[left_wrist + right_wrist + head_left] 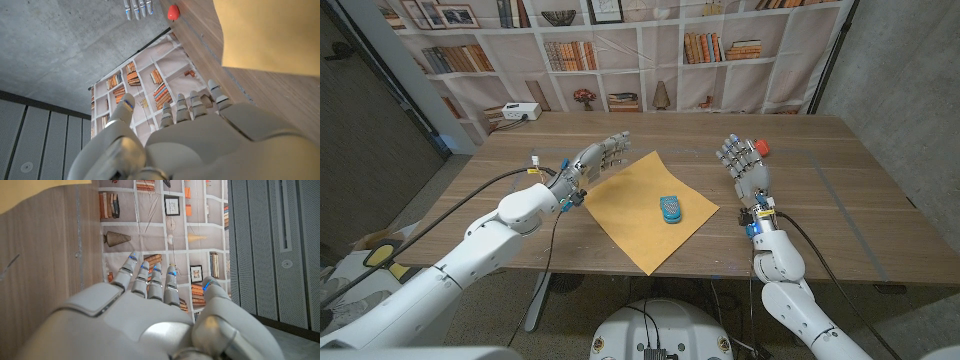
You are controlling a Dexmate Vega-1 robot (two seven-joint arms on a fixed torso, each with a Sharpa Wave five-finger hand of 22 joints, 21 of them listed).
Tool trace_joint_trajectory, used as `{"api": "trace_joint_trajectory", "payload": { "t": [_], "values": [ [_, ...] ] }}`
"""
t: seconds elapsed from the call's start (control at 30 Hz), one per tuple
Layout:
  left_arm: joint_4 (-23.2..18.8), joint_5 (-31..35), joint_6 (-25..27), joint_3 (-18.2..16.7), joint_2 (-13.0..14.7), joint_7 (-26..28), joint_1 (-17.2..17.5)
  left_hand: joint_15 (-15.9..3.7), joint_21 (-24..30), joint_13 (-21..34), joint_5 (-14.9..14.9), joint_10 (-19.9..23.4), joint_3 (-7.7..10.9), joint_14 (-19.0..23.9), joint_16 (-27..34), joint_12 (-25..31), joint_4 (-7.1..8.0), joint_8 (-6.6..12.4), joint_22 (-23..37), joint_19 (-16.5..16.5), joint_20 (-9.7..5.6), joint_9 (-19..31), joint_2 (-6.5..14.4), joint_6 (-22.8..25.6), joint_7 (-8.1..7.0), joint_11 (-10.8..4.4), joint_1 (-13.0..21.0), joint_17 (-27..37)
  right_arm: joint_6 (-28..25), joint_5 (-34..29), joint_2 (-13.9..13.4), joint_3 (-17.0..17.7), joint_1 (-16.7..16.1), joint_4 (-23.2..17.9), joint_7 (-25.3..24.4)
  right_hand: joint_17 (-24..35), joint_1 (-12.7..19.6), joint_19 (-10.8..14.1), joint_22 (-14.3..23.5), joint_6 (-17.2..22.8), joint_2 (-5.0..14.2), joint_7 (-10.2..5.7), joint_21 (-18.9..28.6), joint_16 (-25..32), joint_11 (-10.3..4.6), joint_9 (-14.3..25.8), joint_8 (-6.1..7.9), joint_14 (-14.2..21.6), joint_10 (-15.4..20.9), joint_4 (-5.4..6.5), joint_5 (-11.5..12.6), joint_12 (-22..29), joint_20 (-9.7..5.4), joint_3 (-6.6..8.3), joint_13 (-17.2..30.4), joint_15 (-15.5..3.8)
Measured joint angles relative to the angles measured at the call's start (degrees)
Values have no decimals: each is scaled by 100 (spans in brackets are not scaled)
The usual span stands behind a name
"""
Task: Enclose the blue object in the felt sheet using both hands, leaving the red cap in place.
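A mustard-yellow felt sheet (650, 207) lies like a diamond in the middle of the wooden table, and its edge shows in the left wrist view (270, 35) and the right wrist view (40, 192). A small blue object (671, 208) lies on the sheet, right of its centre. The red cap (761, 148) stands on the table at the far right, beside my right hand's fingers; it is also in the left wrist view (173, 12). My left hand (595, 160) hovers at the sheet's left corner, fingers apart, holding nothing. My right hand (744, 165) stands right of the sheet, fingers extended, empty.
A white box (520, 111) sits at the table's (840, 190) far left corner. A bookshelf backdrop (620, 50) stands behind the table. Cables run along my left arm.
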Motion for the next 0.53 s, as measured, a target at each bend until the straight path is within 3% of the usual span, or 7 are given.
{"api": "trace_joint_trajectory", "payload": {
  "t": [0.37,0.53],
  "values": [
    [535,-332,-792,-247,-125,-269,195,7,-65,-15,-24,-33,-43,-115,0,0,-4,30,-1,-103,1,0,-52,46,-46,9,-52,-1,-285,-638,-18,-40,-105,-395,-736,20,-32,-10,0,0,-32,0,0,29,0,0,0,0,1,-6,0,0,-10,-6,0,0],
    [570,-461,-961,-257,-131,-427,197,12,-109,-15,-24,-102,-65,-182,0,0,17,30,-1,-117,16,1,-52,9,-56,-21,-52,-1,-285,-685,3,-73,-197,-563,-736,20,-32,-10,-1,0,-31,0,0,29,-1,0,0,0,1,-17,0,0,-10,-17,0,0]
  ]
}}
